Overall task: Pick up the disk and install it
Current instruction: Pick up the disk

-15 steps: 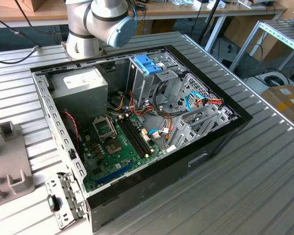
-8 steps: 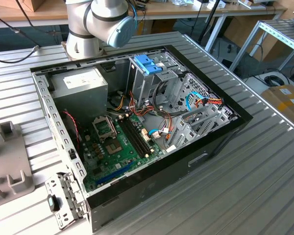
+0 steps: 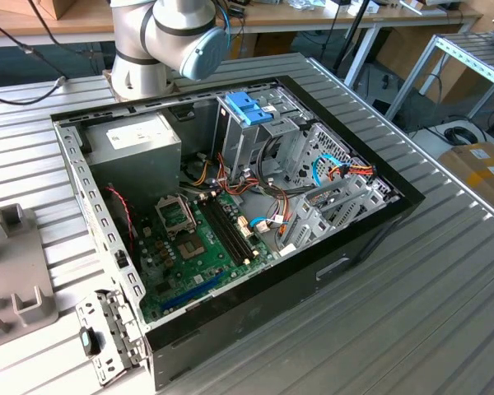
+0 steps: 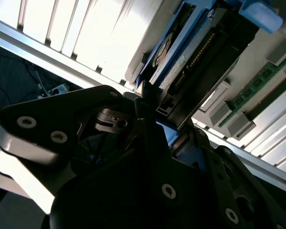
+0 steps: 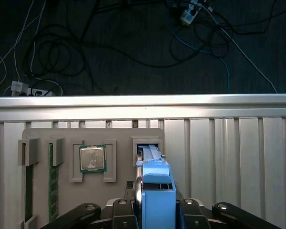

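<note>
In the first wrist view the disk (image 5: 155, 188) stands on edge in a slot of a grey holder (image 5: 62, 138), its light-blue carrier rail toward the camera. My gripper (image 5: 155, 210) straddles its upper end, with one dark finger (image 5: 121, 206) on each side pressed against the rail. In the second wrist view the disk (image 4: 195, 52) shows its dark body, white label and blue rail, running away from the gripper (image 4: 157, 119), whose fingers close on its near end.
The holder also carries a processor chip (image 5: 92, 158) and memory sticks (image 5: 51, 181). In the exterior view the open computer case (image 3: 370, 239) lies on the ribbed metal table (image 3: 445, 313), with a deeper-blue latch on its drive cage (image 3: 249, 107). The arm's base (image 3: 165, 41) stands behind it, with part of the holder (image 3: 16, 271) at the exterior view's left.
</note>
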You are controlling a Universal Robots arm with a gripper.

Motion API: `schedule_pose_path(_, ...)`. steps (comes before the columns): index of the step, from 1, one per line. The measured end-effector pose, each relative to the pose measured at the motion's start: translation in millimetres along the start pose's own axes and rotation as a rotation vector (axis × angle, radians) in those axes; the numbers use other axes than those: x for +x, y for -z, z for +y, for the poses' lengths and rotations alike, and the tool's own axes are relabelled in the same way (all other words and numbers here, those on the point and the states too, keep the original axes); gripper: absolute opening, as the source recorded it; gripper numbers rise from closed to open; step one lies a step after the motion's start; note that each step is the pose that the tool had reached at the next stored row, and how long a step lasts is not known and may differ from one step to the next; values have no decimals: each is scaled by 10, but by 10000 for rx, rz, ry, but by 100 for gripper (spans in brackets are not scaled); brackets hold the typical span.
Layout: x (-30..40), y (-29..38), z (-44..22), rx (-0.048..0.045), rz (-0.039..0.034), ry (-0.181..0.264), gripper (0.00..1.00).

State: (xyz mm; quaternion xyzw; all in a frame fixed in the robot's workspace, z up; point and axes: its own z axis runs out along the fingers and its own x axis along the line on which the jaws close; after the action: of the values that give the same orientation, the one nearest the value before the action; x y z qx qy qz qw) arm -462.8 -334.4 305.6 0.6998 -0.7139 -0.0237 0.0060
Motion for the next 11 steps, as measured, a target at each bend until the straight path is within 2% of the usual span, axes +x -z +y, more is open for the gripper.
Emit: schedule_pose_path(11,-1,60,2,-2,1,0,37)
